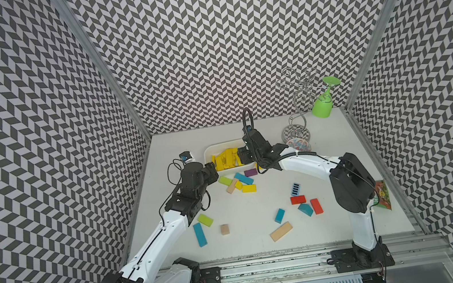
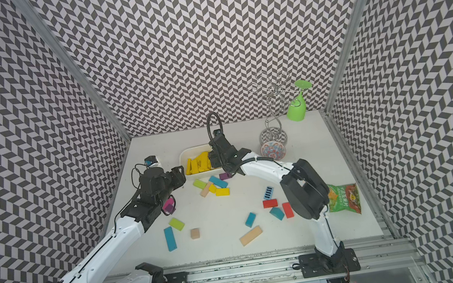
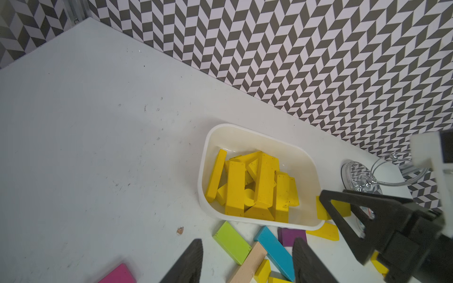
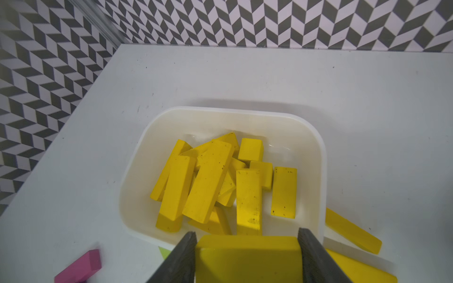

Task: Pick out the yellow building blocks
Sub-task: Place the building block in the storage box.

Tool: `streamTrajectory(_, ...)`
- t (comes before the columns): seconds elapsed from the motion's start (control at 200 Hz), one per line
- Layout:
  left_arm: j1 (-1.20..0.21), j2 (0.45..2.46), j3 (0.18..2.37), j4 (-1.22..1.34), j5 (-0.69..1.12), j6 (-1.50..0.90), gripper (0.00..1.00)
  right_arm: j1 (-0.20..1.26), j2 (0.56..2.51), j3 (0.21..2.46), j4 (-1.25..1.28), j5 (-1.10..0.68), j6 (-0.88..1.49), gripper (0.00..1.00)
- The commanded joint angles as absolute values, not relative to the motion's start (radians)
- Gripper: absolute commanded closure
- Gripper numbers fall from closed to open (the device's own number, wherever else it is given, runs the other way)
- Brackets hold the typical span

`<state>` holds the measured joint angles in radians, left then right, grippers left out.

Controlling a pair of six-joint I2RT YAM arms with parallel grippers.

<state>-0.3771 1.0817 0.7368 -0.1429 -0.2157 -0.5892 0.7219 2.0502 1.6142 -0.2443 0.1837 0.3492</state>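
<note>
B/w chevron walls [image 1: 235,41], white tabletop [image 1: 249,250], alu corner posts [image 1: 98,61].

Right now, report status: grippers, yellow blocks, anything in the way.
Left gripper open, empty. Right gripper shut on yellow block at white bin's edge. Loose yellow blocks beside wooden block, blue block.

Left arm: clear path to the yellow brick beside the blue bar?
Probably yes: left gripper is open, empty, close by; yellow brick lies flat with bare table on its near side.
</note>
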Motion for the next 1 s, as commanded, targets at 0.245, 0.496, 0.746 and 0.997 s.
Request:
streamTrajectory(0.245,-0.378,1.087,0.725,-0.170,-0.229,-0.594,0.40,0.733,2.227,1.719,-0.093,0.150,0.294,0.55)
streamTrajectory(0.496,-0.377,1.106,0.741,-0.167,-0.227,-0.584,0.40,0.737,2.250,1.720,-0.081,0.172,0.297,0.40)
streamTrajectory(0.746,-0.378,1.087,0.737,-0.169,-0.233,-0.580,0.40,0.738,2.147,1.717,-0.105,0.164,0.259,0.26)
streamTrajectory(0.997,-0.376,1.066,0.712,-0.146,-0.226,-0.601,0.40,0.738,1.891,1.505,-0.081,0.108,0.044,0.24)
